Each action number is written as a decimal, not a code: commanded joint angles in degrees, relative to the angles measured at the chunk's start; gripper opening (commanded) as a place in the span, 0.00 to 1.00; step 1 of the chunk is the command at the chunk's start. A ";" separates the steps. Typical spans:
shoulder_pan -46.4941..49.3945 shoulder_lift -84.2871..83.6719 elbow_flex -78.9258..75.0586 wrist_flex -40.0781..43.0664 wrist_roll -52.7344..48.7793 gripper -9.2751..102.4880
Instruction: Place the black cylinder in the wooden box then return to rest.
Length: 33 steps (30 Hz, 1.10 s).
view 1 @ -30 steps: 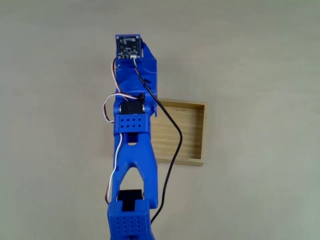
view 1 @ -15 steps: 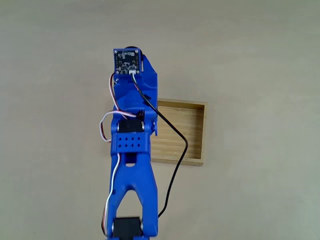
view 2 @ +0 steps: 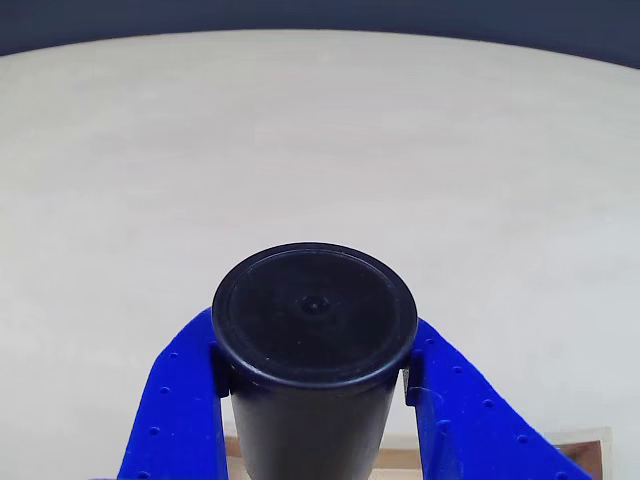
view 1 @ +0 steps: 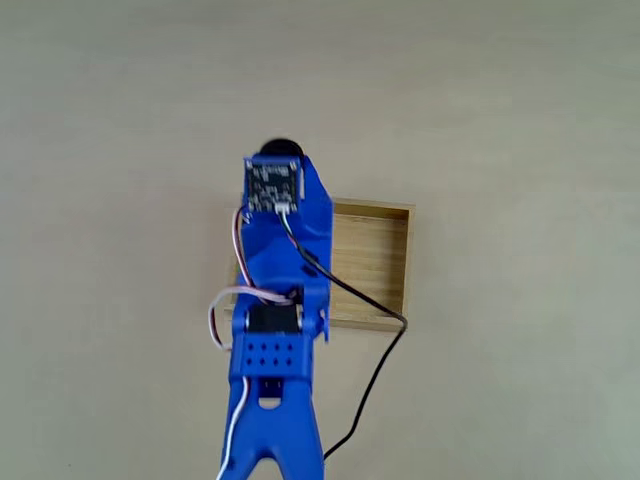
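Observation:
The black cylinder (view 2: 312, 310) stands upright between my blue gripper's (view 2: 312, 385) two fingers, which press its sides; the gripper is shut on it. In the fixed view only the cylinder's dark round top (view 1: 280, 148) peeks out past the wrist camera board (view 1: 273, 186), just beyond the wooden box's (view 1: 372, 262) far left corner. The blue arm (view 1: 285, 260) covers the box's left part. A strip of the box's light-wood wall (view 2: 585, 447) shows at the bottom of the other view, under the fingers.
The pale tabletop (view 1: 520, 130) spreads bare around the box. A black cable (view 1: 372, 375) and white-red wires (view 1: 222, 310) loop off the arm beside the box's near edge.
The arm has pulled back toward the bottom of the fixed view and a little right. The wrist now sits nearer the box, with the cylinder's top showing beyond the camera board.

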 commanded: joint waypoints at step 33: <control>6.42 -4.48 22.85 -25.49 2.64 0.25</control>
